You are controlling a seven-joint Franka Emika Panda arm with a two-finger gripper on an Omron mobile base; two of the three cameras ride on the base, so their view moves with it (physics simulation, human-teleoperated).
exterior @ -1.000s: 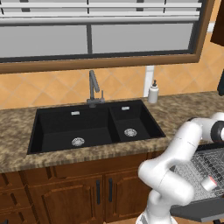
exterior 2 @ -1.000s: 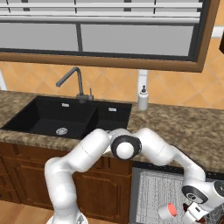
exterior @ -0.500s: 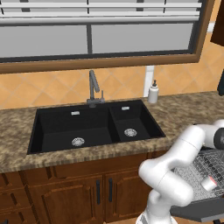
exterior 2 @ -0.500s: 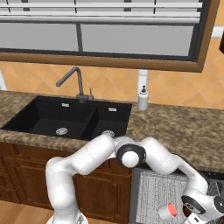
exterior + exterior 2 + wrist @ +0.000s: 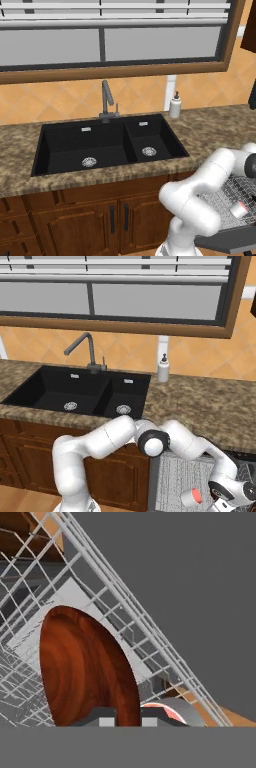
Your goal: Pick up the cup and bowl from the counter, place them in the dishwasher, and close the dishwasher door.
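gripper (image 5: pixel 128 712): grasping one wooden bowl (image 5: pixel 85 667) | one cup (image 5: pixel 191 497) lying in rack (image 5: pixel 172 476)

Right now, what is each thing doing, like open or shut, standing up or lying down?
dishwasher door: open, folded down.
rack: pulled out.
cup: lying on its side in the rack.
bowl: tipped up on its edge in the rack.
jaws: shut on the bowl's rim.
soap bottle: upright on the counter.

Arm folded low rightward; end effector (image 5: pixel 125 716) nearly closed.
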